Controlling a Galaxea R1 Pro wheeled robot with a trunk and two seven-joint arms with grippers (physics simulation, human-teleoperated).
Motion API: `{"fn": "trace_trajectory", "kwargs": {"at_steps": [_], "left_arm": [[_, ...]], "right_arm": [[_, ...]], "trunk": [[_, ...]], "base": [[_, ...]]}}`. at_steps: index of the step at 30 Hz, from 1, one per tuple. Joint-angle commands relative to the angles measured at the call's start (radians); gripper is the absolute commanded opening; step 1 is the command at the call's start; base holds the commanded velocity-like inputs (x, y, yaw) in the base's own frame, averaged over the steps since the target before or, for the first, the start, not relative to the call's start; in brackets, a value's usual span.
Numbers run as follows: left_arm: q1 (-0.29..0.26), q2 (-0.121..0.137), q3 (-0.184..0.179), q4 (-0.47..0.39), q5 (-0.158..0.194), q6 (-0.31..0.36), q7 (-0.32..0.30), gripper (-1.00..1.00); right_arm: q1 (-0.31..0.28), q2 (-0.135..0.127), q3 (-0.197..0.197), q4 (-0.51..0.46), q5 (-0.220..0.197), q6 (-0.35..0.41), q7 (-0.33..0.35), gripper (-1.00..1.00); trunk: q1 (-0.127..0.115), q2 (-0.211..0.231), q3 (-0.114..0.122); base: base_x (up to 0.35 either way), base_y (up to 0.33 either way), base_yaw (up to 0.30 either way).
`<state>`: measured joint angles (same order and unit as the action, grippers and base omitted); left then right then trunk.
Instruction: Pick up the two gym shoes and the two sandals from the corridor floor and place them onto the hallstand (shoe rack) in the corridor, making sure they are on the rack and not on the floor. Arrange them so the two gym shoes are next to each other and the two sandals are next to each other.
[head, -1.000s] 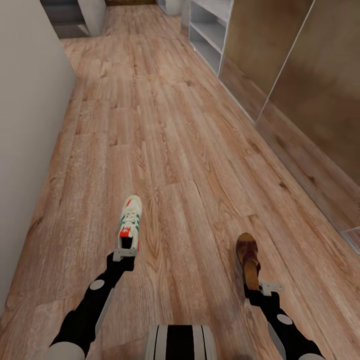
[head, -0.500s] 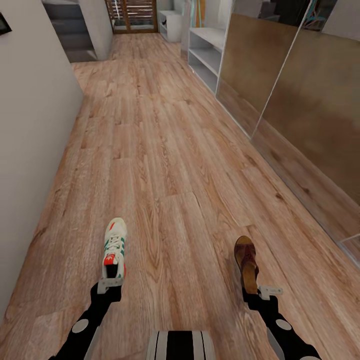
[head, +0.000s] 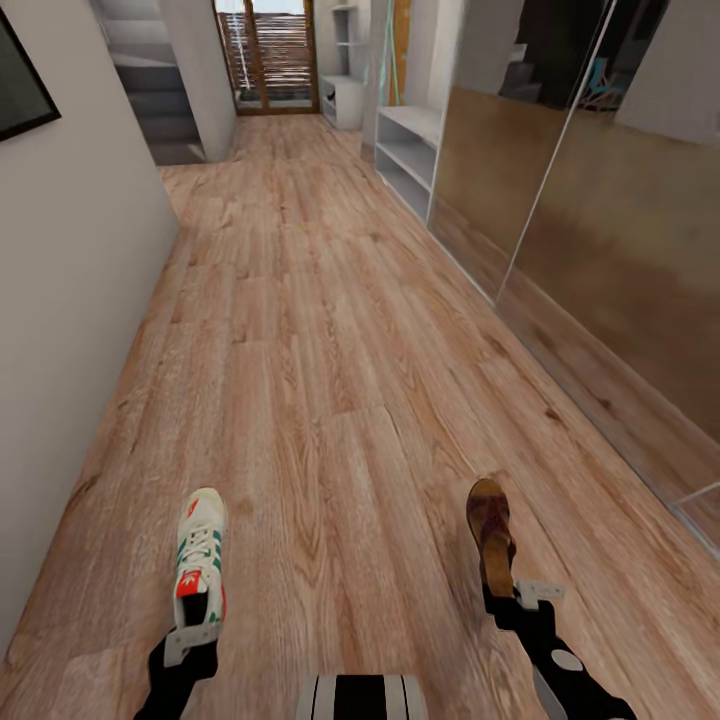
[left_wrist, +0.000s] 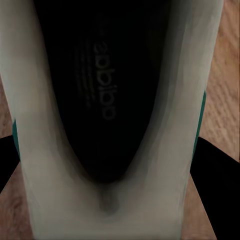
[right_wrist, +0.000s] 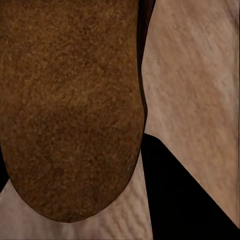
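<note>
**A shoe in each gripper, corridor ahead**

At lower left of the head view, the left gripper (head: 192, 636) is clamped on the heel of a gym shoe (head: 199, 545), toe pointing up-frame. At lower right, the right gripper (head: 518, 597) grips a sandal (head: 492, 530) by its heel. Both hang over the corridor floor (head: 320, 330). A white shelf unit (head: 408, 150) stands against the right wall, upper centre.

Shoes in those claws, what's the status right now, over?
Left gripper shut on gym shoe. Right gripper shut on sandal. White shoe rack far ahead along right wall; corridor floor between looks clear.
</note>
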<state>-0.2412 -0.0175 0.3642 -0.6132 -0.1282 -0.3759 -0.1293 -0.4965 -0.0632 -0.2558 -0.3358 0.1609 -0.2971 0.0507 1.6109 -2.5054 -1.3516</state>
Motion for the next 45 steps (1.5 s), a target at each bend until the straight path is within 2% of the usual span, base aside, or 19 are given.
{"fn": "trace_trajectory", "kwargs": {"at_steps": [1, 7, 10, 11, 15, 24, 38, 45], "left_arm": [[0.003, 0.001, 0.009, 0.004, -0.011, -0.006, -0.004, -1.0], [0.029, 0.016, 0.021, 0.061, -0.009, -0.04, 0.019, -1.0], [0.045, 0.017, 0.024, 0.071, -0.008, -0.059, 0.02, -1.0], [0.053, 0.017, 0.025, 0.074, -0.008, -0.067, 0.02, -1.0], [0.057, 0.017, 0.025, 0.076, -0.008, -0.07, 0.021, -1.0], [0.076, 0.017, 0.028, 0.076, -0.007, -0.072, 0.022, -1.0], [0.085, 0.016, 0.035, 0.078, -0.008, -0.072, 0.022, -1.0], [0.085, 0.016, 0.035, 0.078, -0.007, -0.072, 0.022, -1.0]], "right_arm": [[0.0, 0.0, -0.008, 0.003, 0.006, -0.012, 0.006, -1.0], [0.001, -0.013, -0.009, 0.044, 0.014, -0.122, 0.004, -1.0], [0.016, -0.036, -0.009, 0.054, 0.018, -0.139, 0.003, -1.0], [0.051, -0.048, -0.01, 0.058, 0.019, -0.145, 0.0, -1.0], [0.086, -0.052, -0.01, 0.061, 0.019, -0.155, 0.001, -1.0], [0.097, -0.049, -0.01, 0.122, 0.019, -0.161, 0.001, -1.0], [0.098, -0.046, -0.01, 0.13, 0.017, -0.16, -0.005, -1.0], [0.098, -0.045, -0.01, 0.13, 0.017, -0.16, -0.005, -1.0]], "trunk": [[-0.001, 0.0, 0.005], [-0.003, 0.001, 0.038], [-0.005, 0.002, 0.054], [-0.005, 0.002, 0.059], [-0.007, 0.003, 0.081], [-0.011, 0.006, 0.13], [-0.065, 0.104, 0.195], [-0.092, 0.153, 0.221]], "base": [[0.0, 0.0, 0.0], [0.0, 0.0, 0.0], [0.0, 0.0, 0.0], [0.0, 0.0, 0.0], [0.0, 0.0, 0.0], [0.0, 0.0, 0.0], [0.0, 0.0, 0.0], [0.0, 0.0, 0.0]]}}
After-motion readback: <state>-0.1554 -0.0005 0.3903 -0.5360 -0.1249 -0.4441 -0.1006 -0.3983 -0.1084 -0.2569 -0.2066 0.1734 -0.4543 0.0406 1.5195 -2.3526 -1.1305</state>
